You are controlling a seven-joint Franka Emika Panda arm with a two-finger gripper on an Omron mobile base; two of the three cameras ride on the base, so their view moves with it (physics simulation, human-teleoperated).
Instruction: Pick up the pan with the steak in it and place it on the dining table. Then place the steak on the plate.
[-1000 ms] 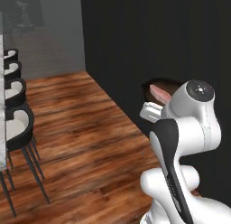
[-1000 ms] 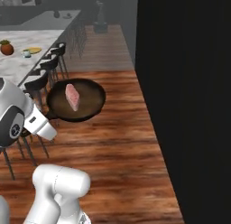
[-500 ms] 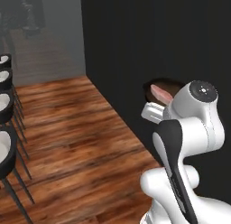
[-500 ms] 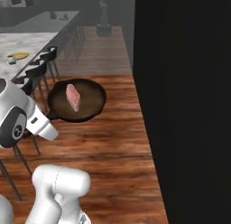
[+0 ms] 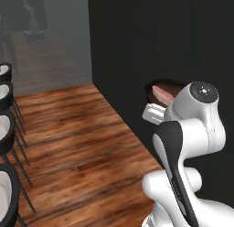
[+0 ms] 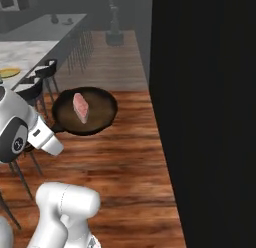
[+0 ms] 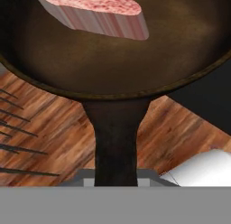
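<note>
Stools (image 5: 5,130) slid left; steak (image 6: 80,107) apparently tilted in dark pan (image 6: 97,112).

The wooden plank floor (image 6: 125,157) runs beneath everything, reddish-brown near the base and greyer farther off. Dark stools (image 6: 44,77) stand directly on it in a row along the overhanging edge of the dining table (image 6: 27,54), whose white-and-grey marble top stretches away at the left of the right base view. On that top, near its left end, lies the plate (image 6: 9,72), showing its yellow-orange rim. In the left base view more stools (image 5: 7,130) stand on the planks at the left edge.
</note>
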